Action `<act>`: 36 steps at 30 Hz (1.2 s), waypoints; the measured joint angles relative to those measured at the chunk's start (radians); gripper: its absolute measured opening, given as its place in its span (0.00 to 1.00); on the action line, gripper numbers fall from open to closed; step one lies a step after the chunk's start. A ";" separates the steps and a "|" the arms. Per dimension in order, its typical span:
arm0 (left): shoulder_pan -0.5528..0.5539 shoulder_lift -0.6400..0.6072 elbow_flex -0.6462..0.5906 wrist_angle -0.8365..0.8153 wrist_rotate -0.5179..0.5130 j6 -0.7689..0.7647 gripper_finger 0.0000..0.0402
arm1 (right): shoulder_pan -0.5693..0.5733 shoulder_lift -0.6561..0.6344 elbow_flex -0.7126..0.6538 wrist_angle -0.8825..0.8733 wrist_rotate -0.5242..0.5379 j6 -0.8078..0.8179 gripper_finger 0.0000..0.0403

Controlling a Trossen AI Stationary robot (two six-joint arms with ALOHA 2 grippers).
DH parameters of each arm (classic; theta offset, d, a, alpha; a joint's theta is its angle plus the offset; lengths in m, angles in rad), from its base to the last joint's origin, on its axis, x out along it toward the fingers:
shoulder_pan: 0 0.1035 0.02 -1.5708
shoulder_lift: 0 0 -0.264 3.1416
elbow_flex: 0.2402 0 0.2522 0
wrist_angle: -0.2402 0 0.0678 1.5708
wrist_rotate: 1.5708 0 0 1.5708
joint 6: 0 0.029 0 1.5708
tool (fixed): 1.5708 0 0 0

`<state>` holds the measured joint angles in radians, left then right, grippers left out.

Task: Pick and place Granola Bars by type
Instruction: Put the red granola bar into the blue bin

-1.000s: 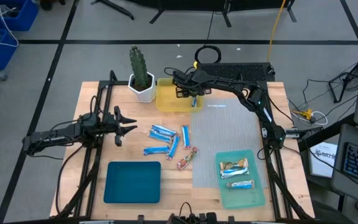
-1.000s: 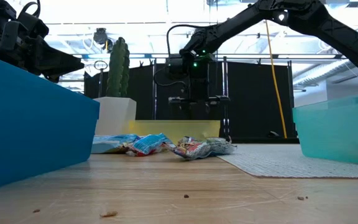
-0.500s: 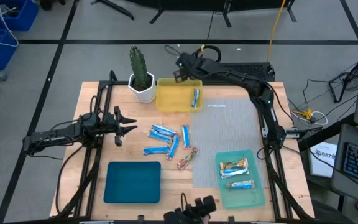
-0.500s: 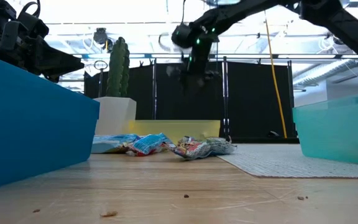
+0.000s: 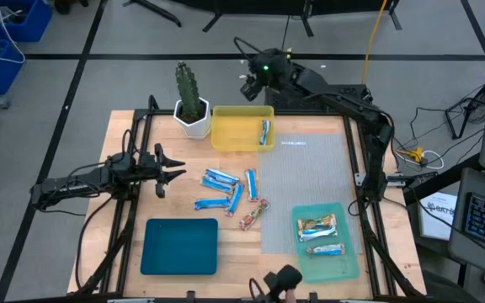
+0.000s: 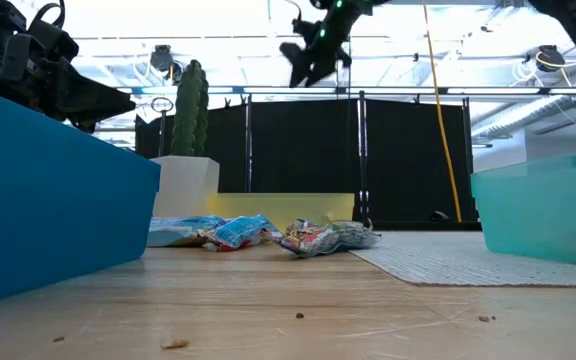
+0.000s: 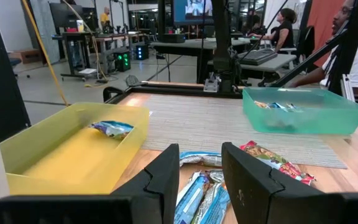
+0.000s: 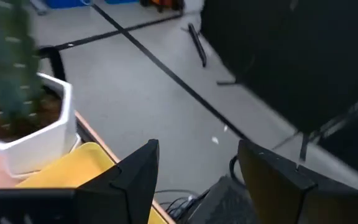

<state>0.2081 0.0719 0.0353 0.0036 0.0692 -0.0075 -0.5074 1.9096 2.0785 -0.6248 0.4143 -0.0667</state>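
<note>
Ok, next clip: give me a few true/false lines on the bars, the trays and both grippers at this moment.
1. One blue bar lies in the yellow tray. True.
2. The dark teal tray holds two bars. False: it holds none; the two tan bars lie in the light teal tray.
3. The right gripper is shut on a bar. False: it is open, holds nothing, and is raised behind the yellow tray.
4. Several bars lie loose on the table between the trays. True.
5. The left gripper is over the light teal tray. False: it is near the left of the loose bars.
</note>
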 joint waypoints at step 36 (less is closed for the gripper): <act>0.000 0.000 0.000 0.000 0.000 0.000 0.31 | 0.448 -0.201 -0.241 -0.354 -0.390 -0.475 0.53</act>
<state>0.2081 0.0723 0.0353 0.0036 0.0692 -0.0078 -0.0597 1.7088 1.8380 -0.9793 0.0242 -0.5417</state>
